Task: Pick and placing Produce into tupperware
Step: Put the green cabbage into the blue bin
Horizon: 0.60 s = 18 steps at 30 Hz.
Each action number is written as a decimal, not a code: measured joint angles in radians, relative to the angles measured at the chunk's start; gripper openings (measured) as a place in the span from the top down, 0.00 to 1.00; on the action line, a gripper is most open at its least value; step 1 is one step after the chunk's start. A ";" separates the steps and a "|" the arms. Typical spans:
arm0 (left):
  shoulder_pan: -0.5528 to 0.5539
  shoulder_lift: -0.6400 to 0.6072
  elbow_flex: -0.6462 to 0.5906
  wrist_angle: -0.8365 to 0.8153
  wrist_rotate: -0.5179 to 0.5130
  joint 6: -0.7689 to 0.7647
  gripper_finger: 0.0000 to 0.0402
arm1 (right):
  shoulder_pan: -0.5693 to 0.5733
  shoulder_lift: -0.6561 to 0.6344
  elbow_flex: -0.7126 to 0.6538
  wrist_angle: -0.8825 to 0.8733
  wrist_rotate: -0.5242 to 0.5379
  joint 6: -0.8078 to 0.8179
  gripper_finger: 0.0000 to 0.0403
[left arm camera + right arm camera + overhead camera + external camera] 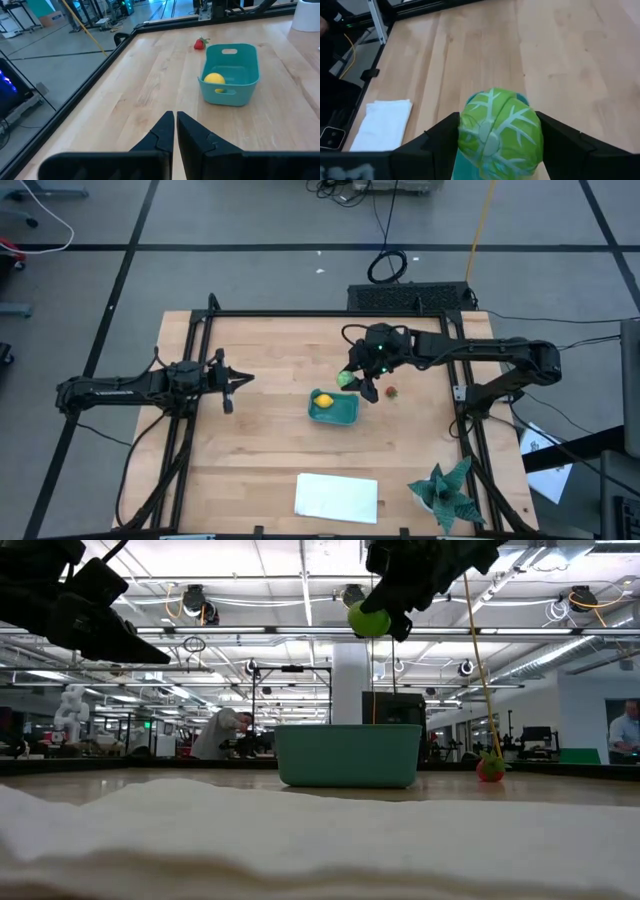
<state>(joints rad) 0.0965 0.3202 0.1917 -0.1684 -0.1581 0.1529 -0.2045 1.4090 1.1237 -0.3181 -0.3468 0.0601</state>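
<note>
A green ball (500, 132) hides most of the teal tub (522, 98) below. The white cloth (300, 840) blurs across the low view's foreground.
</note>
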 joint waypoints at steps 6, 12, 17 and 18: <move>0.000 0.000 0.000 0.000 0.000 -0.001 0.94 | 0.017 0.000 -0.043 0.032 0.000 0.045 0.44; 0.000 0.000 0.000 0.000 0.000 -0.001 0.94 | 0.017 0.000 -0.045 0.025 0.000 0.089 0.44; 0.000 0.000 0.000 0.000 0.000 -0.001 0.94 | 0.017 0.012 -0.042 0.012 0.000 0.099 0.44; 0.000 0.000 0.000 0.000 0.000 -0.001 0.94 | 0.017 0.017 -0.042 0.000 0.000 0.104 0.44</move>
<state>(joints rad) 0.0966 0.3206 0.1917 -0.1680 -0.1577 0.1524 -0.1879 1.4263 1.0821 -0.3184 -0.3465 0.1642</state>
